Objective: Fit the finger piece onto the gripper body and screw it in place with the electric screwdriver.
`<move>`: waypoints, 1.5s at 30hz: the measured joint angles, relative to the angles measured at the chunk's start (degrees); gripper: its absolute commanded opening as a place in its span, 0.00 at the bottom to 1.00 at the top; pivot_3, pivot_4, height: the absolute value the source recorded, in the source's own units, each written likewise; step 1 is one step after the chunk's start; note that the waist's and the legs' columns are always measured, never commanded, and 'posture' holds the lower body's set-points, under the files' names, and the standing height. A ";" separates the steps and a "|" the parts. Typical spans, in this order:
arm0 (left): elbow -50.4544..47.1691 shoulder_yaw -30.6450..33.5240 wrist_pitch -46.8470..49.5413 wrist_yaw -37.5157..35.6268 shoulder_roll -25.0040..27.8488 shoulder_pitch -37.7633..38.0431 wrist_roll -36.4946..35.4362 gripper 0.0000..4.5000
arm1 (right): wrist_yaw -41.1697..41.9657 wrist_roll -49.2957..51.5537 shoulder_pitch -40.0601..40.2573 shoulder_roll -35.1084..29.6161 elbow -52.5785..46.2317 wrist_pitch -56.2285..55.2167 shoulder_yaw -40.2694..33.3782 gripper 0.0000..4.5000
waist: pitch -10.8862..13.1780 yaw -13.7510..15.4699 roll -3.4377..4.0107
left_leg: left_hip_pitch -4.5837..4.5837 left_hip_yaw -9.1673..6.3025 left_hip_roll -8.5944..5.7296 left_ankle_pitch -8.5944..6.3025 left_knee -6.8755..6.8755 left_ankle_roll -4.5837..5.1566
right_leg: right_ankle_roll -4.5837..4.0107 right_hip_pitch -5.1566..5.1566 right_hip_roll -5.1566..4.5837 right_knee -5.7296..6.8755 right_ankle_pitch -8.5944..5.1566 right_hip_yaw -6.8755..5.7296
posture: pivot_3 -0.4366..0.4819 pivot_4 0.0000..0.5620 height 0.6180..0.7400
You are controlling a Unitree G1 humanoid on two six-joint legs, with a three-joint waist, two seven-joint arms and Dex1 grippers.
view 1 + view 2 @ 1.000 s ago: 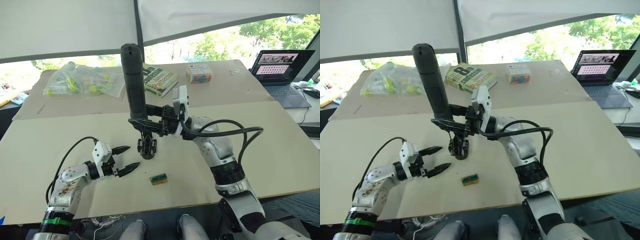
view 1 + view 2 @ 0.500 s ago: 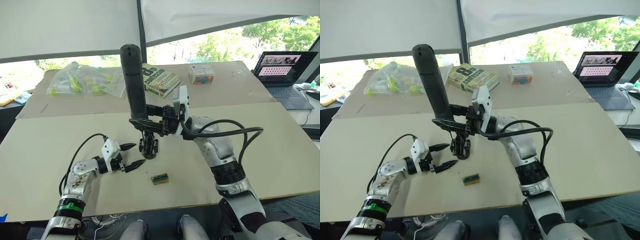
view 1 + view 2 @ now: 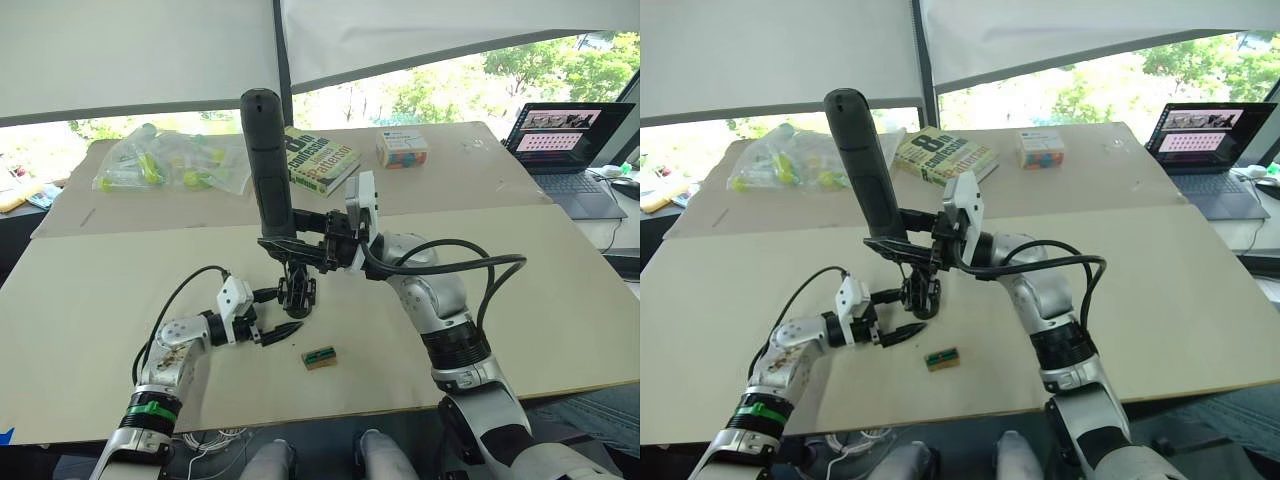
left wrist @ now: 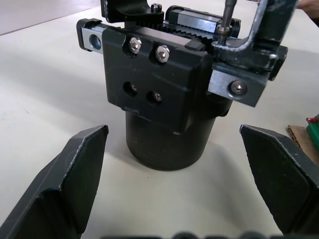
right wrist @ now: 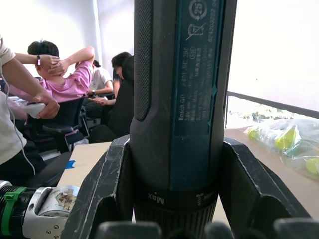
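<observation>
Nearest the robot, a small green-topped block (image 3: 319,357) lay on the table (image 3: 560,290). Just beyond it the left gripper (image 3: 276,312) stood spread wide, its fingers (image 4: 77,179) either side of the gripper body (image 4: 167,102) without touching it. The right gripper (image 3: 290,245) was clenched round the electric screwdriver (image 3: 267,160), held upright with its metal bit (image 4: 227,17) down at the top of the body. The screwing step seemed in hand; the next move likely called for the left to close and steady the body. Whether the bit sat in a screw head was hard to make out, and the finger piece could not be told apart from the black assembly. Farther back lay a book (image 3: 322,160) and a laptop (image 3: 565,135)
</observation>
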 measured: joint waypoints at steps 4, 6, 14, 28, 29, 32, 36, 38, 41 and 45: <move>0.01 -0.89 0.26 0.44 -0.85 -1.02 0.41 1.00 | -0.06 0.00 0.03 0.00 -0.11 0.00 0.02 0.43 | 0.00 -0.03 0.00 | -0.01 0.00 0.00 0.00 0.00 0.00 | 0.00 -0.01 0.00 0.00 0.00 0.00 | 0.48 0.27 1.00; 0.02 -1.43 0.28 0.72 -1.08 -1.69 0.80 1.00 | -0.18 0.00 0.11 0.02 -0.24 0.00 0.06 0.43 | 0.00 -0.15 0.00 | -0.01 0.00 0.00 0.00 0.00 0.00 | 0.00 -0.01 0.01 0.00 0.00 0.00 | 0.48 0.27 1.00; 0.05 -1.60 0.54 1.97 -1.08 -2.55 1.42 1.00 | -0.50 0.01 0.60 0.07 -0.87 0.00 0.11 0.43 | 0.00 -0.32 0.00 | -0.01 0.00 0.01 0.00 0.00 0.00 | 0.00 -0.03 0.02 0.00 0.00 0.00 | 0.48 0.27 1.00; -0.06 -2.30 2.81 2.31 -1.07 -2.55 1.71 0.83 | -0.96 0.02 0.86 0.08 -1.22 0.00 0.14 0.43 | 0.00 -0.32 0.00 | -0.02 0.00 0.01 0.00 0.00 0.00 | 0.00 -0.03 0.01 0.00 0.00 0.00 | 0.48 0.27 1.00; -0.08 -2.33 2.81 2.56 -1.07 -2.56 1.75 0.73 | -0.96 0.02 0.86 0.08 -1.22 0.00 0.15 0.43 | 0.00 -0.31 0.00 | -0.02 0.00 0.01 0.00 0.00 0.00 | 0.00 -0.03 0.01 0.00 0.00 0.00 | 0.48 0.27 1.00; -0.10 -2.40 2.75 3.24 -0.94 -2.70 2.36 0.73 | -0.99 0.02 1.08 0.19 -1.53 0.00 0.25 0.43 | 0.00 -0.32 -0.01 | -0.02 0.00 0.00 0.00 -0.01 0.00 | 0.00 -0.03 0.01 -0.01 0.00 0.00 | 0.48 0.27 1.00; -0.12 -2.51 2.68 3.32 -0.94 -2.70 2.54 0.73 | -1.01 0.05 1.29 0.24 -1.59 0.00 0.24 0.43 | -0.01 -0.31 -0.01 | -0.01 0.00 0.00 0.00 0.00 0.00 | 0.00 -0.02 0.00 0.00 0.00 0.00 | 0.48 0.27 1.00; -0.12 -2.52 2.60 3.35 -0.94 -2.70 2.71 0.73 | -1.02 0.05 1.30 0.25 -1.59 0.00 0.24 0.43 | -0.01 -0.31 -0.01 | 0.00 0.00 0.01 0.00 0.00 0.00 | 0.00 -0.02 0.01 0.01 0.00 0.00 | 0.48 0.27 1.00; -0.12 -2.58 2.36 3.34 -0.94 -2.71 3.06 0.73 | -1.02 0.05 1.32 0.26 -1.59 0.00 0.25 0.43 | -0.01 -0.31 -0.01 | 0.00 0.00 0.00 0.00 0.00 0.00 | 0.00 -0.01 0.01 0.01 0.00 0.00 | 0.48 0.27 1.00; -0.12 -2.61 2.05 3.34 -0.95 -2.70 3.43 0.73 | -1.01 0.05 1.35 0.26 -1.61 0.00 0.25 0.43 | -0.01 -0.32 -0.01 | 0.00 0.00 0.00 0.00 0.00 0.00 | 0.00 -0.01 0.01 0.01 0.00 0.00 | 0.48 0.27 1.00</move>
